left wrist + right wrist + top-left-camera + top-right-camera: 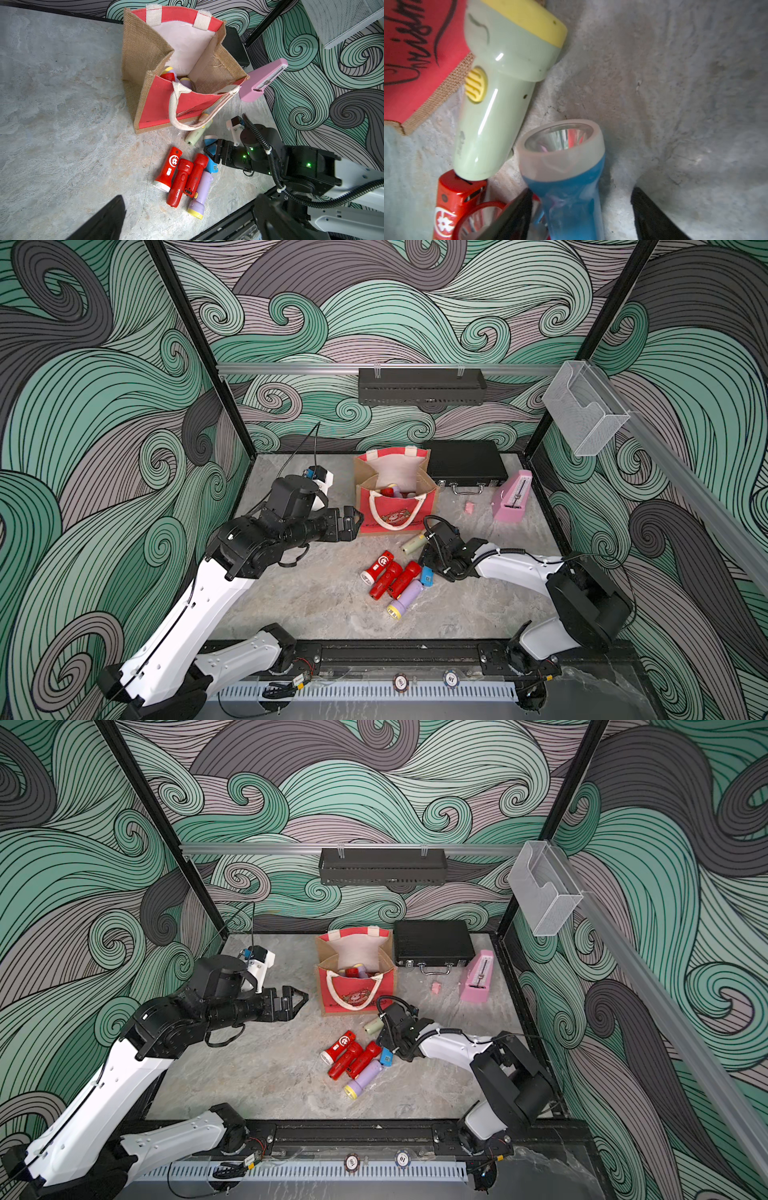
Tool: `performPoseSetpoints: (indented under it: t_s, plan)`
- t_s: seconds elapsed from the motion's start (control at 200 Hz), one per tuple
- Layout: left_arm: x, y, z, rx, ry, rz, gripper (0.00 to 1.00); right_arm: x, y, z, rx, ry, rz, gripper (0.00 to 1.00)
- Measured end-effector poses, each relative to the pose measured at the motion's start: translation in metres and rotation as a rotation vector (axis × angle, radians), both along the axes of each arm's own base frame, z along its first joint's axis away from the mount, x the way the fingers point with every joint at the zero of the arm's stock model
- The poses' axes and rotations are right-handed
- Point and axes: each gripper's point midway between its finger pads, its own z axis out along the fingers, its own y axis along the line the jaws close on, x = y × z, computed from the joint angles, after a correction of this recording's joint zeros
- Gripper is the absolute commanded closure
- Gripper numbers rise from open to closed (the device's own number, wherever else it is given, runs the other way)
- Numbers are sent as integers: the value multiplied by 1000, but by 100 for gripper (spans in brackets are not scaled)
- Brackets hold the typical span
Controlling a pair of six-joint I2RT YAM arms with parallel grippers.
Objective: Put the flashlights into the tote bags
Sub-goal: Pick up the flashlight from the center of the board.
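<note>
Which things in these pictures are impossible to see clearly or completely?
Flashlights inside the tote bag: its front wall hides most in both top views and the left wrist view.
Blue flashlight: the right gripper covers most of it in both top views; the right wrist view's edge cuts its tail.
Small pink thing beside the metronome: too small to name.

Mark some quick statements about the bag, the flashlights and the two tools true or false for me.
1. The bag stands open with flashlights inside. True.
2. The left tool holds something. False: it is open and empty, beside the bag.
3. The right tool straddles the blue flashlight. True.
4. The metronome is in the bag. False: it stands on the table near the case.
5. The green flashlight lies on the table. True.
</note>
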Motion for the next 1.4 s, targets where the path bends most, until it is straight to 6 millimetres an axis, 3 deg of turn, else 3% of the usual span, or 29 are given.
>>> performPoseSetpoints:
  t_s: [0.085,0.46,0.605,0.755,0.94,1.015,1.171,1.401]
  plan:
    - [0,2,-4,4,6,6,1,-3,-4,-1,-32,26,5,47]
    - [4,4,-12,7,18,20,1,-20,-28,-8,-117,64,-15,62]
    - [7,6,-27,15,54,35,1,-23,-33,-8,-124,59,-14,73]
    - [18,2,-35,10,100,46,1,-23,-33,-8,-139,54,24,85]
    - [34,-7,-27,-20,78,46,1,-26,-36,-3,-163,50,76,95]
    - [35,-8,-23,-38,66,47,2,-25,-37,6,-167,32,96,100]
    - [35,-7,-20,-60,57,57,1,-25,-42,36,-165,-37,136,100]
    - [34,-1,-24,-49,61,77,1,-22,-49,107,-144,-211,209,100]
